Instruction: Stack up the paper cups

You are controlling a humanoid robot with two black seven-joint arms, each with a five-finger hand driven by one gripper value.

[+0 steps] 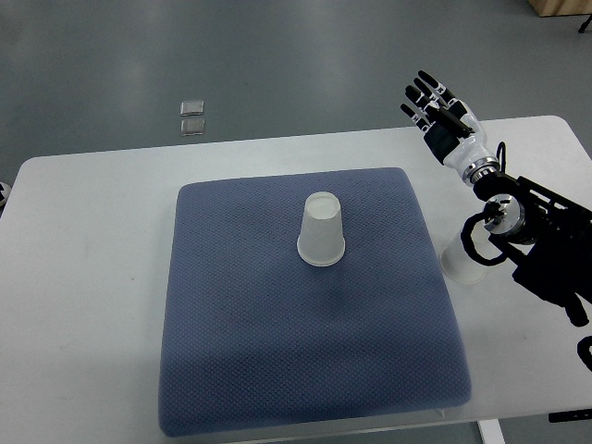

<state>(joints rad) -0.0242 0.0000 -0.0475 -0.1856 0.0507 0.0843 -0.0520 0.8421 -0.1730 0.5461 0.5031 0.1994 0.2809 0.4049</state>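
Peering at frame right, we see a second cup half hidden beneath our right hand's arm; fingers spread, empty. The centre cup stands upside down on the mat.

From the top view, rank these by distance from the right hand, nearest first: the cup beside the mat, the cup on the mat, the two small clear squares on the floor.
Right hand, raised past the table's far right edge:
1. Cup beside the mat, on the bare table under the right forearm.
2. Upside-down cup on the mat, mat centre.
3. Clear squares, on the floor, far left.

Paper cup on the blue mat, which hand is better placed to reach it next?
Probably the right hand: it is open above the table's far right edge, and no left arm shows. A second cup sits under its forearm.
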